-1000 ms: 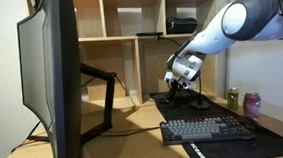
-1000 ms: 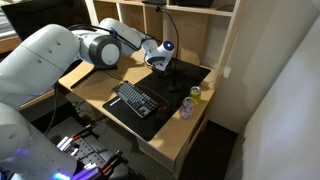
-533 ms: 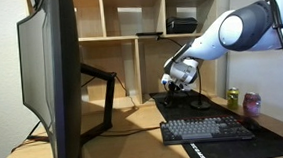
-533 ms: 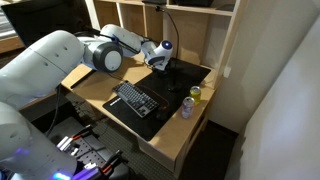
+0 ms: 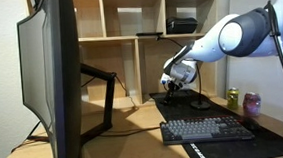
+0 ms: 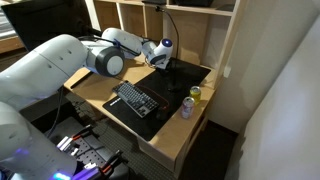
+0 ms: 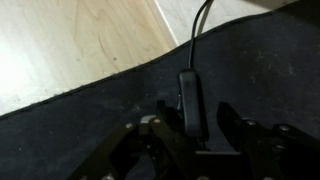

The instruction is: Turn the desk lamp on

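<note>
The desk lamp's round base (image 5: 201,106) stands on the black mat at the back of the desk, and its thin stem (image 6: 176,35) curves up to a narrow head (image 6: 155,5). In the wrist view a black inline switch (image 7: 192,95) on a thin cord (image 7: 201,28) lies on the mat between my gripper's (image 7: 198,118) fingers. The left finger (image 7: 166,118) is close against the switch and the right finger (image 7: 232,118) stands a little apart from it. In both exterior views the gripper (image 5: 172,84) (image 6: 155,62) hangs low over the mat next to the lamp.
A keyboard (image 5: 207,131) (image 6: 135,98) lies on the black mat (image 7: 90,130). A green can (image 5: 233,98) and a pinkish can (image 5: 252,103) stand on the bare desk beside the mat. A large monitor (image 5: 51,75) on a black arm (image 5: 102,87) fills one side. Wooden shelves hold a black box (image 5: 181,26).
The jaws have narrowed from wide open to partly closed around the cord switch. The arm has shifted slightly; the lamp and the other things have not moved.
</note>
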Available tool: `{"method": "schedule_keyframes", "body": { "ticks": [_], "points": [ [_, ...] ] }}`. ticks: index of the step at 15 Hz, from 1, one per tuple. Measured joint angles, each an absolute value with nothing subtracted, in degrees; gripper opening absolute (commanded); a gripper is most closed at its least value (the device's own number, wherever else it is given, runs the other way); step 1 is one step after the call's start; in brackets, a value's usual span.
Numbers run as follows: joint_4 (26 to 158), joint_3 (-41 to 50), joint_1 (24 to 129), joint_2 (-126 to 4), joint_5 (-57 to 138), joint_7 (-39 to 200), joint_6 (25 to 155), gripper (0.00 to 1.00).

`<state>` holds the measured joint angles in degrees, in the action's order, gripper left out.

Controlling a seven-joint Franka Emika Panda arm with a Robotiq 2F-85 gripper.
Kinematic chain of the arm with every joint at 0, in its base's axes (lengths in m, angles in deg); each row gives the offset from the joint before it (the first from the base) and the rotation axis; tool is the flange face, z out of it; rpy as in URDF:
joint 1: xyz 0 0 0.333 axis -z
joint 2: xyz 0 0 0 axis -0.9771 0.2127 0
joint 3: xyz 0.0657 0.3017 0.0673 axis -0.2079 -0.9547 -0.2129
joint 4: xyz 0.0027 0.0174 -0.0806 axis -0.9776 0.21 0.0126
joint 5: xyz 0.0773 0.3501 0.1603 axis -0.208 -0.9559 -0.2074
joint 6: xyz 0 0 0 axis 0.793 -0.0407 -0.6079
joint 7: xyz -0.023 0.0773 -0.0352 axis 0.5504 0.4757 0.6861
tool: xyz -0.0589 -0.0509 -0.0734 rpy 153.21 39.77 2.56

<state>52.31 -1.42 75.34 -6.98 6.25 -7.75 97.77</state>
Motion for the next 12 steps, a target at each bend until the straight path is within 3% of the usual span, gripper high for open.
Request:
{"method": "schedule_keyframes", "body": {
  "ticks": [3, 6, 7, 8, 9, 10, 12],
  "points": [
    [50.79, -2.44, 75.98, -6.27, 7.48, -7.96, 97.4, 0.08],
    [49.72, -3.5, 76.35, -5.41, 8.14, -7.97, 96.52, 0.12],
    [49.29, -3.68, 76.45, -5.12, 8.24, -7.97, 96.35, 0.05],
    [49.06, -3.85, 76.6, -5.03, 8.33, -7.97, 95.96, 0.05],
    [48.85, -4.01, 76.74, -4.94, 8.41, -7.97, 95.64, 0.45],
    [48.6, -4.16, 76.85, -4.8, 8.46, -7.97, 95.33, 0.46],
    [48.17, -4.26, 76.97, -4.49, 8.47, -8.32, 94.81, 0.58]
  ]
}}
